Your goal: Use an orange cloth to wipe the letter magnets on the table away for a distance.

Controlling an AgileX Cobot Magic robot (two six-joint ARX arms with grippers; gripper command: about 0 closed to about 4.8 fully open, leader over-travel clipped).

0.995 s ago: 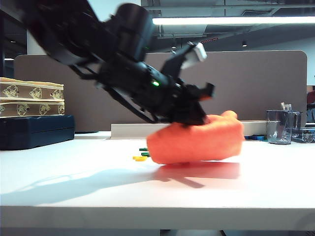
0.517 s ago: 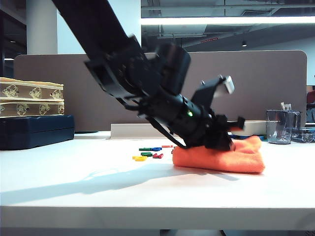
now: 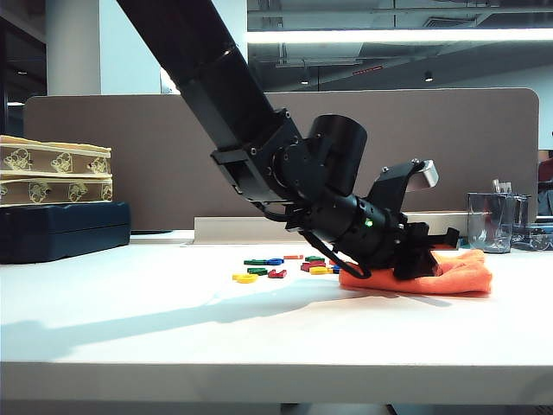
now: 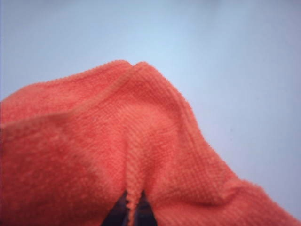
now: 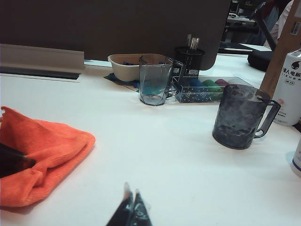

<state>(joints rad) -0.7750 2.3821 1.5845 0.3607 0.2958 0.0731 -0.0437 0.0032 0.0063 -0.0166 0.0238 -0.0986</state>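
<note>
The orange cloth (image 3: 462, 275) lies flattened on the white table (image 3: 130, 320), right of centre in the exterior view. My left gripper (image 3: 436, 259) is shut on a fold of the orange cloth (image 4: 117, 141) and presses it low against the table top; its tips (image 4: 133, 207) pinch a ridge of the fabric. The letter magnets (image 3: 276, 266) lie scattered in red, green, blue and yellow just left of the cloth and partly behind the arm. My right gripper (image 5: 131, 197) hovers shut over bare table, to the right of the orange cloth (image 5: 42, 155), holding nothing.
A dark box with two patterned boxes stacked on it (image 3: 56, 203) stands at the left. A brown partition (image 3: 484, 147) runs along the back. Smoky plastic cups (image 5: 242, 117) (image 5: 155, 77), a bowl (image 5: 124, 66), a pen holder (image 5: 189, 59) and a white bottle (image 5: 289, 89) stand at the right.
The left arm has swung right and down: the cloth, bunched and raised before, now lies flat further right. More letter magnets show to its left.
</note>
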